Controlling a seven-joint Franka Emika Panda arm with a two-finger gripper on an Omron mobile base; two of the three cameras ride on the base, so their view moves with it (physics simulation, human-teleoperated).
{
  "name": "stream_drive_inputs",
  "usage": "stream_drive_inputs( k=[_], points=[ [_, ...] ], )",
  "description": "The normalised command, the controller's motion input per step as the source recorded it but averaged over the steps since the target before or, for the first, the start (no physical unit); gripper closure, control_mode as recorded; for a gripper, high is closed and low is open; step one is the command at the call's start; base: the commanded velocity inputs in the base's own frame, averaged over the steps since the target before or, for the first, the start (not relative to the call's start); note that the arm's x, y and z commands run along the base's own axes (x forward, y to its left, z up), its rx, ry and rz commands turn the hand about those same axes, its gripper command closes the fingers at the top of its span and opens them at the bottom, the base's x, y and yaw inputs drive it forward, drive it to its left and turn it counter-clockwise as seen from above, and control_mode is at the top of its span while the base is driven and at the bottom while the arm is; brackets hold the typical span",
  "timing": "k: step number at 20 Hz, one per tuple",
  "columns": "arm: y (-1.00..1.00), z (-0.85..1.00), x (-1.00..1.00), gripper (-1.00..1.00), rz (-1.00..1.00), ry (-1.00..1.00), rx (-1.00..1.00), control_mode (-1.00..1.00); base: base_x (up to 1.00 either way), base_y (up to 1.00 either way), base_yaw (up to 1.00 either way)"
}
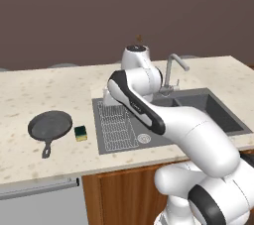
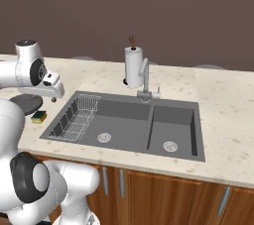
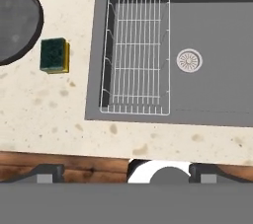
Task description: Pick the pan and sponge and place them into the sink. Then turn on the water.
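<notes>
A simulated kitchen, with a white robot arm raised over a speckled beige counter (image 1: pixel 59 90). The pan (image 1: pixel 50 125), a dark round skillet, lies flat on the counter to the left of the sink (image 2: pixel 173 120), its short handle pointing toward the counter's front edge. The sponge (image 1: pixel 81 133), yellow with a dark green top, lies just beside the pan, between it and the sink's left rim, apart from both. The sink is a dark grey double basin; a wire rack (image 3: pixel 138 55) sits in its left part, beside a round drain (image 3: pixel 189 60). A grey gooseneck faucet (image 2: pixel 145 78) stands behind the basin, with a white paper towel roll (image 2: pixel 133 66) just behind it. No water runs.

The gripper (image 3: pixel 126 173) hangs high above the sink's front left corner with its fingers spread fully apart, grasping nothing. Nothing of the task appears done yet.

Risks from here, as a judgement: the pan is wide, shallow and probably heavy, so a pinch on its rim could let it tilt or slip. The sponge lies close enough to the pan that descending on either could nudge the other. The wire rack takes up part of the basin, so a pan lowered there may catch on it or rest crooked. Reaching for the faucet could brush the towel roll.
</notes>
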Motion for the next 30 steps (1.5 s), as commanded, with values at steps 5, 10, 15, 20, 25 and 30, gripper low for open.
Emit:
stream_drive_inputs(
  k=[5, 10, 15, 20, 25, 30],
  points=[
    [0.3, -0.09, 0.0, -1.0, 0.0, 0.01, 0.0, -1.0, 0.0, 0.0, 0.0],
    [0.27, -0.07, 0.0, -1.0, 0.0, 0.0, 0.0, -1.0, 0.0, 0.0, 0.0],
    [0.24, -0.09, 0.0, -1.0, 0.0, 0.0, 0.0, -1.0, 0.0, 0.0, 0.0],
    [0.24, -0.13, 0.0, -1.0, 0.0, 0.01, 0.0, -1.0, 0.0, 0.0, 0.0],
    [0.25, -0.15, 0.0, -1.0, 0.0, 0.03, 0.0, -1.0, 0.0, 0.0, 0.0],
    [0.27, -0.15, 0.0, -1.0, 0.0, 0.04, 0.0, -1.0, 0.0, 0.0, 0.0]
  ],
)
